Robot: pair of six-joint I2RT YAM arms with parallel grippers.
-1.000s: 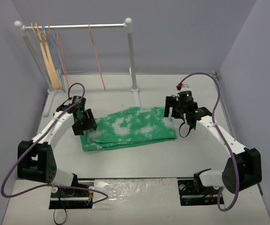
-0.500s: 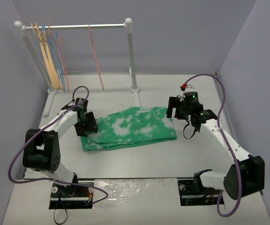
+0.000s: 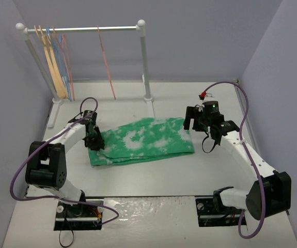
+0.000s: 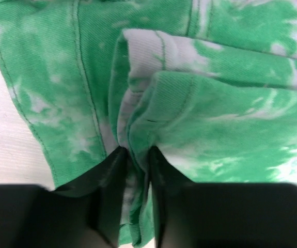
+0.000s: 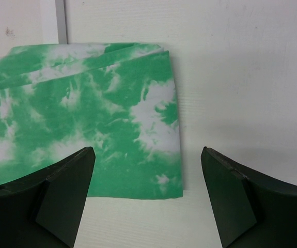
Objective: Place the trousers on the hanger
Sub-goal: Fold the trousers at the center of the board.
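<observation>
Surroundings: a white rack (image 3: 86, 29) is standing at the upper left of the desk (image 3: 163, 175). It is carrying a tan wooden hanger (image 3: 52, 62) and light blue wire hangers (image 3: 61, 57), bunched at its left end.
Hanger: the pink hanger (image 3: 106, 64) is hanging alone near the middle of the rail, well apart from both your arms.
Trousers: the trousers (image 3: 143, 139) are lying folded in the middle of the desk, between your arms.
Left pincer: your left pincer (image 4: 135, 155) is squeezing narrowly on a raised fold at the trousers' left end.
Right pincer: your right pincer (image 5: 146, 152) is hovering spread wide above the trousers' right end, gripping nothing.
</observation>
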